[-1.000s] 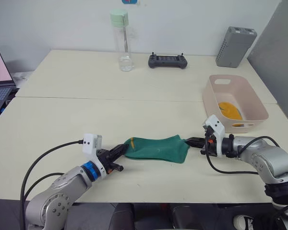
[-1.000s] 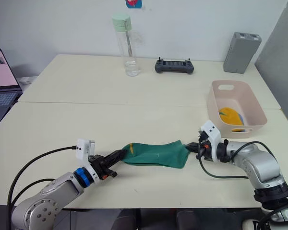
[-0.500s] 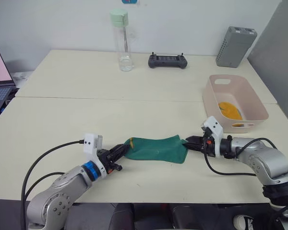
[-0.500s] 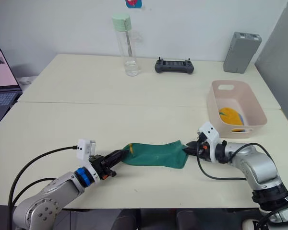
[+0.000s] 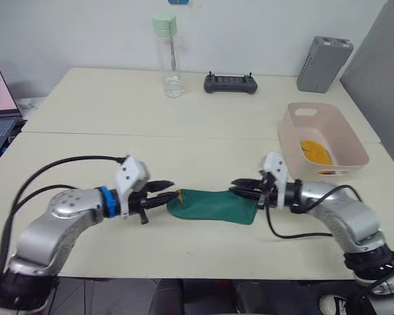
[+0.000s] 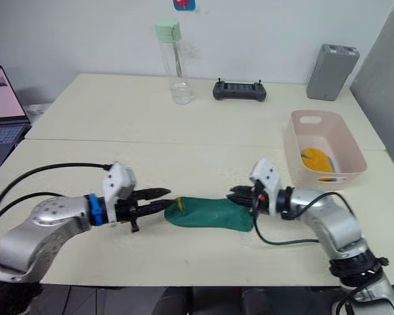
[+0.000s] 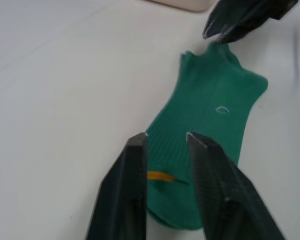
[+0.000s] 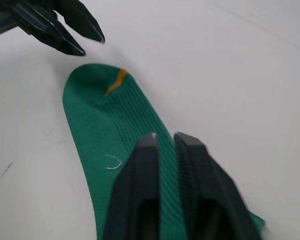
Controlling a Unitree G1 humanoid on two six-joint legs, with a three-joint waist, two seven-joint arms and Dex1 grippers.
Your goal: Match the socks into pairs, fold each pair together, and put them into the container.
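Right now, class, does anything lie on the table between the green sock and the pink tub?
Only the right gripper sits at that end of the green sock; otherwise bare table up to the pink tub.

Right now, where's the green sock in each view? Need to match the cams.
Left eye view: green sock on the near table, between both tools.
Right eye view: same spot.
Left wrist view: beyond the left tool.
Right wrist view: under the right tool.
Shared landmark: its yellow mark.
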